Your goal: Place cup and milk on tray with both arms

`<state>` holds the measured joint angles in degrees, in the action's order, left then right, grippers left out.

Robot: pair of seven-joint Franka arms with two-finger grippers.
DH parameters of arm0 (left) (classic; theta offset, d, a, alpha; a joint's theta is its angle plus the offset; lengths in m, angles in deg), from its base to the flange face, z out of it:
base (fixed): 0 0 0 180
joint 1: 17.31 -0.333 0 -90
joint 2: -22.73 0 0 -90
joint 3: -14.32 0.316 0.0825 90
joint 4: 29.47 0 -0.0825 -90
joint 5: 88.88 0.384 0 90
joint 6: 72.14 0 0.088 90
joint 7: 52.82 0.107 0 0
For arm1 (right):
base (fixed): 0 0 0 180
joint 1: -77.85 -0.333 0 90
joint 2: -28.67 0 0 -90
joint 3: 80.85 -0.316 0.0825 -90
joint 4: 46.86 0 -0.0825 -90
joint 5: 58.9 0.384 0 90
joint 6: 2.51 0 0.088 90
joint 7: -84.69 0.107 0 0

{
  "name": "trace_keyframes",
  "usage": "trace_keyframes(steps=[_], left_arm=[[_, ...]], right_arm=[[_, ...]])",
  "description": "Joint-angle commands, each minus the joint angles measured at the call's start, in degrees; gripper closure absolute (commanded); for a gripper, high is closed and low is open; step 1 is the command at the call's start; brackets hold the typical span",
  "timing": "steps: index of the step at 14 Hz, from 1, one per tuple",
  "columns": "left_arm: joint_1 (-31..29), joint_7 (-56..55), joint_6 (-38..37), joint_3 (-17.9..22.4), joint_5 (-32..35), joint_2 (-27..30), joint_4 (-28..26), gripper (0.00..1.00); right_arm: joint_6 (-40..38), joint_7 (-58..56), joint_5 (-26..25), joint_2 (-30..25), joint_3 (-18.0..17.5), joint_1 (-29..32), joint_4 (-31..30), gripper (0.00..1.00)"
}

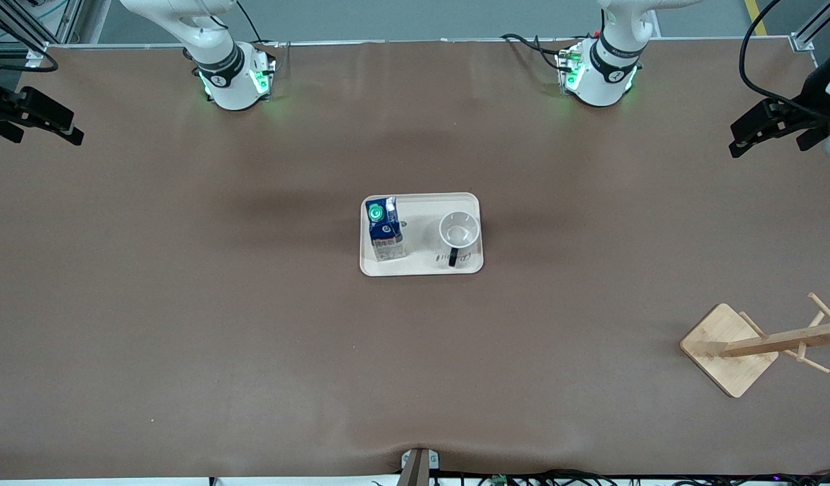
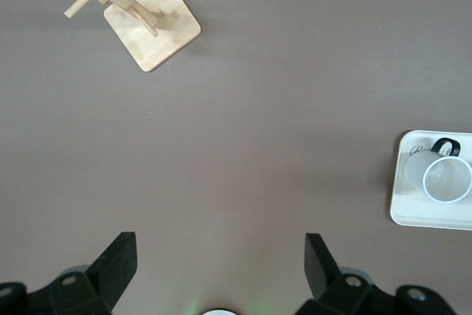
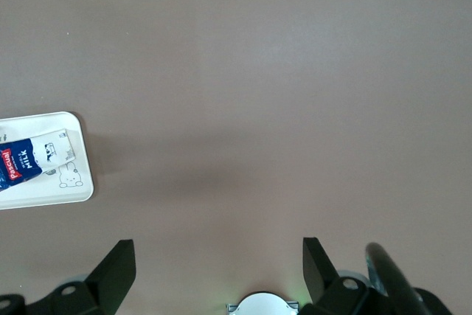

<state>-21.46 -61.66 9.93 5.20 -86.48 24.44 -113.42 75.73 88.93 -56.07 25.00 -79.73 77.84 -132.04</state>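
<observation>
Tray: cream tray (image 1: 421, 266) is lying at the middle of the tabletop (image 1: 252, 337), between the two arms' reach, so either arm could set a load on it; one tray.
Milk: milk (image 1: 383, 229) is standing upright on the tray at the end toward the right arm, the side that arm would serve; one carton.
Cup: cup (image 1: 459, 233) is sitting mouth-up on the tray at the end toward the left arm, its black handle pointing toward the front camera; it is standing apart from the carton, so neither is crowding the other; one cup.
Task state: both things are resting on the tray with nothing gripping them, so the placing is judged done.
Left gripper: left gripper (image 2: 219, 267) is hanging over bare tabletop at the left arm's end, well apart from the tray; its fingers are spread wide and holding nothing.
Right gripper: right gripper (image 3: 217, 267) is hanging over bare tabletop at the right arm's end, fingers likewise spread wide and empty.
Arms: two, both waiting clear of the tray.
Rack: bamboo rack (image 1: 732, 351) is standing near the left arm's end, closer to the front camera than the tray, playing no part; one rack.
</observation>
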Motion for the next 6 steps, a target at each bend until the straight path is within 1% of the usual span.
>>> trace_keyframes(steps=[1,6], left_arm=[[-0.07,0.59,-1.12,-0.02,-1.17,-0.13,0.72,0.00],[-0.33,0.59,-1.21,-0.02,-1.26,-0.05,0.81,0.00]], right_arm=[[-0.37,-0.72,-0.20,-0.20,-0.06,0.27,-0.16,0.00],[-0.37,-0.64,-0.20,-0.20,-0.06,0.27,-0.25,0.00]])
